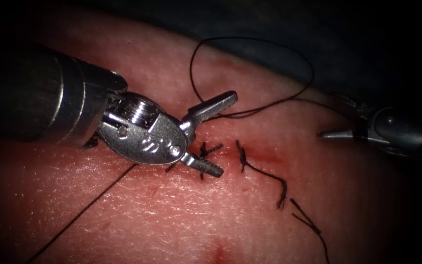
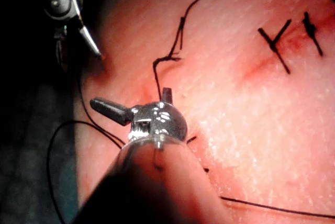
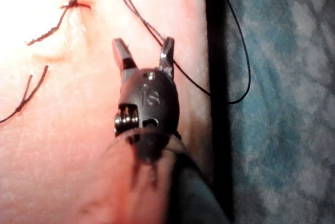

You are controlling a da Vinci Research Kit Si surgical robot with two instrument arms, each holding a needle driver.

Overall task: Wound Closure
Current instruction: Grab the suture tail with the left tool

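Your left tool's (image 1: 217, 134) fingers are spread wide and pinch nothing — one points up over the thread (image 1: 250, 112), the other lies low by a knotted stitch (image 1: 205, 150) on the cut (image 1: 264, 157). Your right tool's (image 1: 340, 117) fingers are also spread and hold nothing; the thread runs just beside them, looping out past the tissue's (image 1: 172, 210) edge. You can't tell where the needle is. Cut thread ends (image 1: 269, 178) lie right of the cut, and another strand crosses the tissue at the left tool's shaft — red fluid (image 1: 218, 254) marks the skin.
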